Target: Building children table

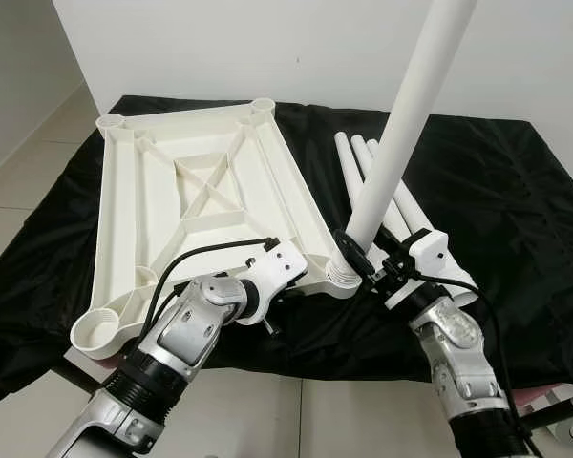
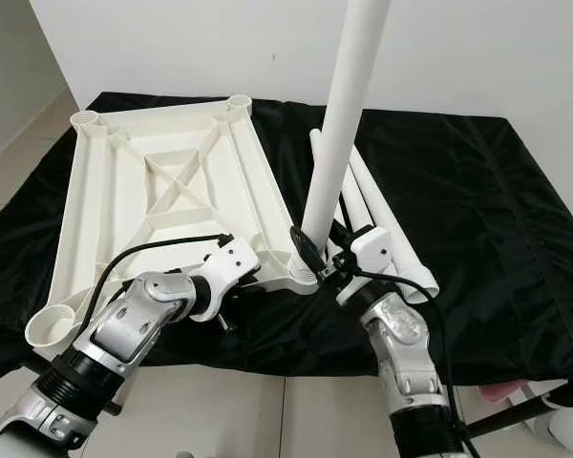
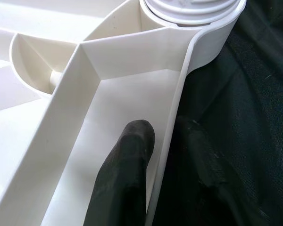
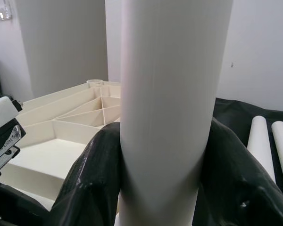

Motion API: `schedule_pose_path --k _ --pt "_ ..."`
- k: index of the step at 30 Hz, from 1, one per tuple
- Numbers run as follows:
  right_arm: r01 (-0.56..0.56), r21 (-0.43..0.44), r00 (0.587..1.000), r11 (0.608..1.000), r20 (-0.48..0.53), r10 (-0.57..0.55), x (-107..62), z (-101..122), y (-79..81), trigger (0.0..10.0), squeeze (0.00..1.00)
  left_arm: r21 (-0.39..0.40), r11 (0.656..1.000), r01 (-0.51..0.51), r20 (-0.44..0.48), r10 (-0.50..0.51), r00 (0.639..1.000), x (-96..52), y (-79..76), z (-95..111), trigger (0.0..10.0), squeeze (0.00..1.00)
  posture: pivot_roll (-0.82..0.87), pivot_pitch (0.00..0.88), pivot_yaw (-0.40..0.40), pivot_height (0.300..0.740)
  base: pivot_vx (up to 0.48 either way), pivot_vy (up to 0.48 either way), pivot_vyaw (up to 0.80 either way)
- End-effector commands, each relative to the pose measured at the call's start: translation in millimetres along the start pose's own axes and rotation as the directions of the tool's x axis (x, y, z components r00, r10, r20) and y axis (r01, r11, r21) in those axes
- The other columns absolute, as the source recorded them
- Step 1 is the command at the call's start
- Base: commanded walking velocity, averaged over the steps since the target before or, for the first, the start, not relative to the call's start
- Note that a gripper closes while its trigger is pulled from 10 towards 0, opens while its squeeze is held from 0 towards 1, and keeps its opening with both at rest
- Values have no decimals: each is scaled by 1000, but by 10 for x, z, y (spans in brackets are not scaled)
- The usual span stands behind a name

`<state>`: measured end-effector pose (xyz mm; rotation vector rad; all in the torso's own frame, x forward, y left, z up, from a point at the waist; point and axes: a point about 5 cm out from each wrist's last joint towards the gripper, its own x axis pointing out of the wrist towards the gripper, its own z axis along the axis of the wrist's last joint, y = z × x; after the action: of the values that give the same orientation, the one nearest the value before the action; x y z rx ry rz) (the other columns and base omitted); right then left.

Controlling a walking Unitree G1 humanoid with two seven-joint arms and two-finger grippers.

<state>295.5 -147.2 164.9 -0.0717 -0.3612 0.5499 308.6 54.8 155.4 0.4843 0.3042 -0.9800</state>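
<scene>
The white plastic table top (image 1: pixel 162 205) lies upside down on a black cloth, ribs facing up. A long white leg (image 1: pixel 401 124) stands nearly upright in the near right corner socket (image 1: pixel 342 272), leaning slightly to the right. My right gripper (image 1: pixel 355 256) is shut on the leg just above the socket; both fingers (image 4: pixel 92 179) wrap its sides. My left gripper (image 3: pixel 167 160) is shut on the table top's near rim (image 3: pixel 177 108) next to that socket (image 3: pixel 193 9), one finger inside the rim and one outside.
Three spare white legs (image 1: pixel 401 205) lie side by side on the black cloth (image 1: pixel 516 219) to the right of the table top. Open sockets (image 1: pixel 97 329) sit at the other corners. A white wall stands behind; tiled floor (image 1: pixel 29 162) lies to the left.
</scene>
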Motion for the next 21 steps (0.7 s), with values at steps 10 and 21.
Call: schedule_pose_path --k 10,21 --pt "123 42 969 991 -222 -111 -198 -379 125 10000 0 43 999 27 69 -30 997 -45 -33 170 10000 0 -101 141 38 740 0 0 0" --pt "238 3 955 971 -184 -233 -151 -280 240 10000 0 40 999 23 67 -26 997 -61 -31 164 10000 0 -95 142 39 740 0 0 0"
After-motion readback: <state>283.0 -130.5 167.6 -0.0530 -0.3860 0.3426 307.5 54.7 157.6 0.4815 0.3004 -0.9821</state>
